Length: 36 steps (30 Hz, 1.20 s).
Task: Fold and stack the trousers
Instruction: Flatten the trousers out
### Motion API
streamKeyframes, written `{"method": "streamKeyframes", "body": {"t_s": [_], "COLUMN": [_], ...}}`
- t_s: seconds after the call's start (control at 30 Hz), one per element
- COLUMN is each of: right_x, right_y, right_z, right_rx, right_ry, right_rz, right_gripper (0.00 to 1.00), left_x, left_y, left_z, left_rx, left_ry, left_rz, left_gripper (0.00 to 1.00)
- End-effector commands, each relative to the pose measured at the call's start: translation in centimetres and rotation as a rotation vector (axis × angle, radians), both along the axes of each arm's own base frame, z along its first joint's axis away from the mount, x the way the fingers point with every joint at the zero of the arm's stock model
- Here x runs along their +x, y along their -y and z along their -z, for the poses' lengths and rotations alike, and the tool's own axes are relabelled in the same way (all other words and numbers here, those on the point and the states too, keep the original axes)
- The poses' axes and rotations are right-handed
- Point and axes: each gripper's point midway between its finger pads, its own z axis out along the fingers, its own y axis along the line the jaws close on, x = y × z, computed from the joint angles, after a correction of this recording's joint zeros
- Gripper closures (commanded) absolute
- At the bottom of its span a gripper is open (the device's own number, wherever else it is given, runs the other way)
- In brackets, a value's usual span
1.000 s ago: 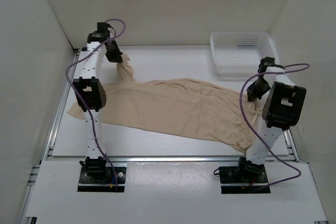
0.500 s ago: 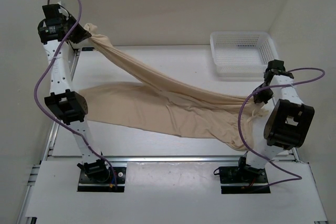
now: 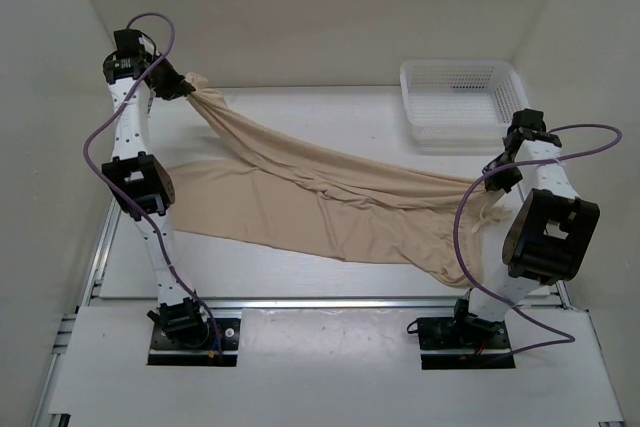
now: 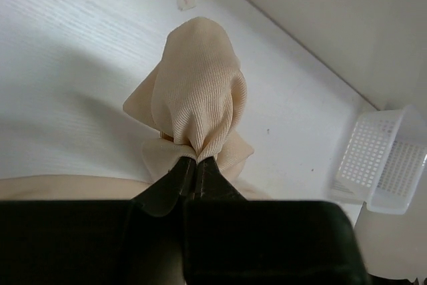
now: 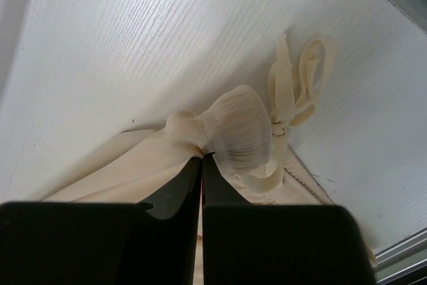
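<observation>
The beige trousers (image 3: 330, 202) stretch across the table from far left to right. My left gripper (image 3: 185, 85) is shut on a bunched end of one leg (image 4: 200, 98) and holds it raised above the table's far left corner, so that leg hangs taut. My right gripper (image 3: 497, 175) is shut on the trousers' waist end (image 5: 233, 135) at the right, low over the table, with the drawstring (image 5: 300, 78) dangling beside it. The other leg lies flat on the table (image 3: 210, 197).
A white mesh basket (image 3: 460, 97) stands at the back right; it also shows in the left wrist view (image 4: 383, 158). White walls enclose the table on three sides. An aluminium rail (image 3: 330, 300) runs along the table's near edge.
My left gripper first lifted the leg end high and to the far left, then came slightly right and lower. The right gripper stays on the waist end, shifted a little right.
</observation>
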Motion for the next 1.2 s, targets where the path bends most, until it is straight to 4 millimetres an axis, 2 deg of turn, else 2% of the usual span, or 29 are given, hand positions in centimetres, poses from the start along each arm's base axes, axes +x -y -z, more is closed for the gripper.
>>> {"method": "streamKeyframes", "body": {"t_s": [0.0,0.03,0.07,0.1,0.13,0.17,0.2,0.27,0.3,0.33,0.37,0.4,0.43,0.57,0.6,0.63,0.67,0.7,0.77,0.8,0.93,1.07,1.1,1.13,1.17], "right_x": [1.0,1.0,1.0,1.0,1.0,1.0,1.0,0.7,0.7,0.7,0.7,0.4,0.6,0.4,0.4,0.4,0.4,0.4,0.2,0.2,0.2,0.2,0.2,0.2,0.4], "right_y": [0.6,0.6,0.6,0.6,0.4,0.4,0.4,0.4,0.4,0.4,0.4,0.3,0.4,0.2,0.2,0.2,0.2,0.2,0.1,0.1,0.1,0.1,0.1,0.1,0.2], "right_z": [-0.8,-0.8,-0.8,-0.8,-0.8,-0.8,-0.8,-0.5,-0.5,-0.5,-0.5,-0.2,-0.2,0.0,0.0,0.0,0.0,0.0,0.3,0.3,0.3,0.3,0.3,0.3,0.0], "right_rx": [-0.017,-0.017,-0.017,-0.017,-0.008,-0.008,-0.008,-0.008,-0.008,-0.011,-0.011,-0.008,-0.011,0.001,0.001,0.001,0.001,0.001,0.004,0.004,0.001,0.001,0.001,0.001,-0.002], "right_ry": [0.027,0.027,0.027,0.027,0.029,0.029,0.029,0.018,0.018,0.016,0.016,0.006,0.015,0.009,0.009,0.009,0.009,0.009,0.0,0.0,-0.002,-0.002,-0.002,-0.002,0.008], "right_rz": [0.012,0.012,0.012,0.012,0.008,0.008,0.008,0.0,0.0,-0.009,-0.009,-0.009,-0.009,-0.013,-0.013,-0.013,-0.013,-0.013,-0.013,-0.013,-0.021,-0.021,-0.021,-0.021,-0.021], "right_gripper": [1.0,1.0,1.0,1.0,1.0,1.0,1.0,1.0,1.0,1.0,1.0,1.0,1.0,1.0,1.0,1.0,1.0,1.0,1.0,1.0,1.0,1.0,1.0,1.0,1.0], "left_x": [-0.1,-0.1,0.0,0.1,0.0,-0.3,-0.8,-1.3,-1.8,-2.0,-2.2,-2.5,-2.8,-3.7,-3.6,-3.8,-3.8,-3.8,-3.5,-3.4,-3.0,-1.6,-1.3,-1.3,-1.0], "left_y": [0.7,0.7,-0.3,-0.5,-1.3,-1.5,-2.5,-3.0,-3.6,-3.5,-3.8,-4.2,-4.0,-4.4,-3.9,-3.9,-3.9,-3.7,-3.2,-3.2,-1.5,-0.4,-0.3,-0.2,-0.3], "left_z": [-8.9,-8.9,-8.4,-6.6,-5.8,-4.9,-3.1,-1.5,0.2,0.5,1.2,2.3,3.5,8.1,8.7,9.6,11.0,11.8,13.2,14.6,17.0,18.0,18.3,18.8,18.4], "left_rx": [0.008,0.008,0.005,-0.006,0.0,0.003,0.025,0.052,0.083,0.106,0.125,0.15,0.162,0.182,0.181,0.178,0.173,0.161,0.134,0.129,0.115,0.106,0.092,0.085,0.08], "left_ry": [0.208,0.208,0.196,0.152,0.132,0.1,0.043,-0.005,-0.056,-0.066,-0.083,-0.116,-0.153,-0.266,-0.276,-0.297,-0.323,-0.335,-0.351,-0.373,-0.404,-0.395,-0.39,-0.4,-0.39], "left_rz": [0.01,0.01,-0.017,-0.035,-0.057,-0.068,-0.092,-0.103,-0.119,-0.119,-0.12,-0.127,-0.128,-0.122,-0.112,-0.11,-0.107,-0.098,-0.079,-0.076,-0.048,-0.05,-0.056,-0.064,-0.073], "left_gripper": [0.9,0.9,0.79,0.51,0.01,0.0,0.0,0.0,0.0,0.0,0.05,0.66,0.9,0.9,0.86,0.78,0.57,0.47,0.37,0.36,0.36,0.32,0.38,0.51,0.67]}}
